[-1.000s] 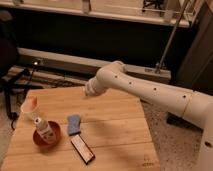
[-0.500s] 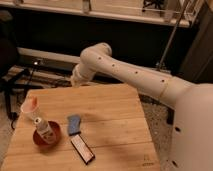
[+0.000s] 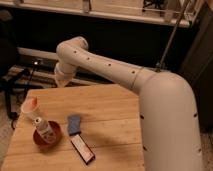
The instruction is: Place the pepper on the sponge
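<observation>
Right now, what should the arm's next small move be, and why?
Probably bring the gripper down toward the pepper. The gripper hangs above the far edge of the table, while the pepper sits near the edge on the left of the view, apart from the sponge.

One camera on this, and it's up high, looking steeply down over the wooden table [image 3: 115,115] and facing the dark back wall [image 3: 125,37] beyond its far edge. It sits very near the robot's own body: the white arm [image 3: 165,115] swells huge across the right foreground, then arcs away leftward into the middle distance. The gripper [image 3: 61,81] hangs small at the arm's far tip, over the table's far left edge, while the table's near edge runs off the bottom of the view.
</observation>
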You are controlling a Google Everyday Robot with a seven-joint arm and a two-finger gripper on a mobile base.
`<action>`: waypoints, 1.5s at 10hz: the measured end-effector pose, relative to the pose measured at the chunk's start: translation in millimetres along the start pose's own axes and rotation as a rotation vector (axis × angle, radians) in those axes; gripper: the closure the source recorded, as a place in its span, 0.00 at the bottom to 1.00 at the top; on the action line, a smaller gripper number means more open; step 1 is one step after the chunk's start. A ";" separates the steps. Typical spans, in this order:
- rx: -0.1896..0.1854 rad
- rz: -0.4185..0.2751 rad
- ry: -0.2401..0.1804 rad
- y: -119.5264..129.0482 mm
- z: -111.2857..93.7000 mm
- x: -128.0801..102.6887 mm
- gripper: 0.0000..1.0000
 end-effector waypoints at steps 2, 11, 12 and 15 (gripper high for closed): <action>0.028 -0.002 -0.020 -10.5 14.0 9.5 0.40; 0.095 -0.050 -0.133 -54.4 72.0 22.5 0.20; 0.101 -0.054 -0.144 -58.3 76.5 22.3 0.20; 0.130 -0.072 -0.172 -73.1 90.8 24.8 0.20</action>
